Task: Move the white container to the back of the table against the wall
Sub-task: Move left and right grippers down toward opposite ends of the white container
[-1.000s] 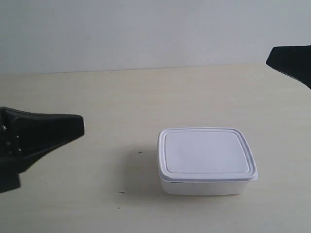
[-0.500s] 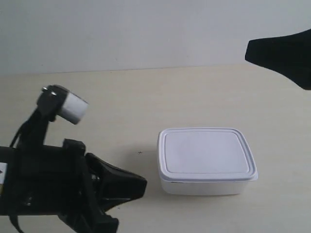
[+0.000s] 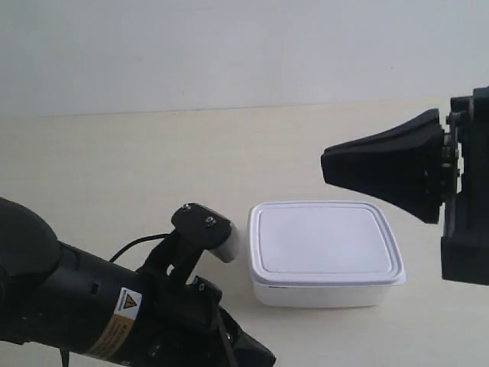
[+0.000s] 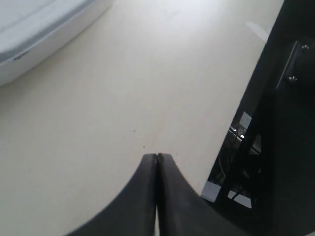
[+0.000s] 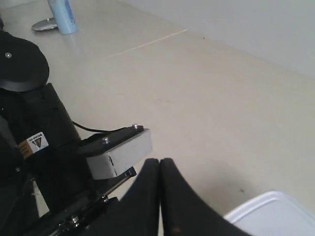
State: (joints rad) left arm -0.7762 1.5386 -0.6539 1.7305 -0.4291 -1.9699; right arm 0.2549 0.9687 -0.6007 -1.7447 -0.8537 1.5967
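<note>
Your left pincer [image 4: 156,158] and right pincer [image 5: 160,161] are both pinched closed, empty; the white container [image 3: 325,252] sits on the tabletop [image 3: 114,153] between the 2.

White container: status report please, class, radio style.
Left gripper shut, empty. Right gripper shut, empty. White container lidded, ungripped, on table, short of wall. Nothing standing between.

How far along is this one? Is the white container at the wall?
Done: nothing so far. The white container sits out on the table, well short of the wall. In hand: the left end effector and right end effector hover near it, both shut, neither touching it. Left: make contact and move it back against the wall.
</note>
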